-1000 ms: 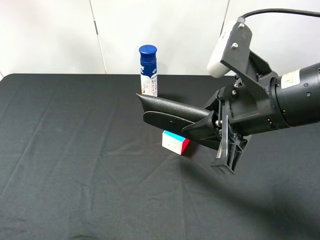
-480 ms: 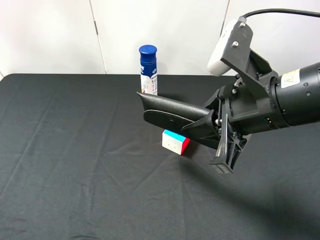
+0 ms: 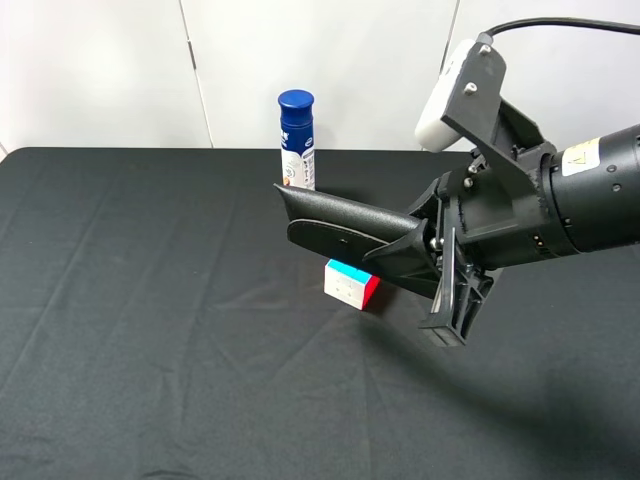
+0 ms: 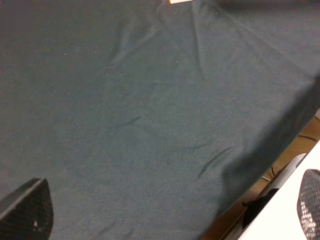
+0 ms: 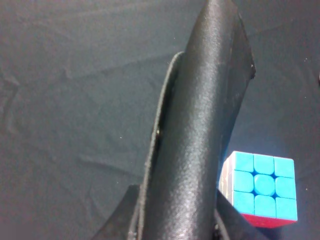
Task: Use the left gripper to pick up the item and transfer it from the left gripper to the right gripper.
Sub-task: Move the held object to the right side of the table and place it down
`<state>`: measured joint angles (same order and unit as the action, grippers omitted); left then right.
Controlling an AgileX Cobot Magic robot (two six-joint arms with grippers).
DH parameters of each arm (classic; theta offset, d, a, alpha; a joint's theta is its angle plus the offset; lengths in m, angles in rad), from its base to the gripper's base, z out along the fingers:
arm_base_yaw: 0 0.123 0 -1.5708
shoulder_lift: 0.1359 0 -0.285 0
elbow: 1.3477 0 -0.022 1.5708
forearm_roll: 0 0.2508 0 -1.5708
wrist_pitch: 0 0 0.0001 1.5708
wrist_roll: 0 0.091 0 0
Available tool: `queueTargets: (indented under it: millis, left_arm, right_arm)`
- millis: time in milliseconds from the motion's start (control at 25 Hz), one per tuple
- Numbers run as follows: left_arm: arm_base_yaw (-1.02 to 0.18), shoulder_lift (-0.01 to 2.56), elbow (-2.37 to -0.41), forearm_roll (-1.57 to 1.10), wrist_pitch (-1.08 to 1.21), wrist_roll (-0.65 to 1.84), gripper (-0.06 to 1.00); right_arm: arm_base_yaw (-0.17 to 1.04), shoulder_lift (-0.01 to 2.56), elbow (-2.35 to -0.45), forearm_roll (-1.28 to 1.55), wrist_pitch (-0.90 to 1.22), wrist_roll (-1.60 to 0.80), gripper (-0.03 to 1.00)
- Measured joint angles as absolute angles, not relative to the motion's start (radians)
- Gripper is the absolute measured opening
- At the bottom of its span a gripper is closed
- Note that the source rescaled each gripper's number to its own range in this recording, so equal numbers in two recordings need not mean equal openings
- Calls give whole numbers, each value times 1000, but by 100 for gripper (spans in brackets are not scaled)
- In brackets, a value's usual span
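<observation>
The item point(image 3: 340, 226), a long flat black pouch with a stitched edge, hangs in the air above the table and points left. My right gripper point(image 3: 418, 256) is shut on its right end. In the right wrist view the item point(image 5: 200, 125) fills the middle, with the right gripper point(image 5: 176, 226) clamped on its near end. My left gripper point(image 4: 167, 212) stands wide open above bare black cloth, with only its fingertips point(image 4: 27, 210) showing at the frame's corners and nothing between them. The left arm is out of the exterior high view.
A colourful puzzle cube point(image 3: 352, 285) sits on the black tablecloth point(image 3: 150, 300) just under the pouch, also seen as the cube point(image 5: 260, 187). A blue-capped white bottle point(image 3: 296, 140) stands behind it. The cloth's edge point(image 4: 270, 165) drops off near the left gripper.
</observation>
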<state>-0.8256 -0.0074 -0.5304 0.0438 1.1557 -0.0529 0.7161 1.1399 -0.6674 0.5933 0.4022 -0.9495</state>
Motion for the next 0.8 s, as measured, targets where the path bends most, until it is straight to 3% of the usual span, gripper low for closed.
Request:
queueTargets:
  millis: [480,800]
  left_arm:
    - [-809,-9,-530,42,1156,-55,96]
    - [-522,-9,-530,42,1156,-55,96]
  right_arm:
    - [716,1140,-667,592,402,-924,1]
    - [716,1140,-667,591,402,-919,1]
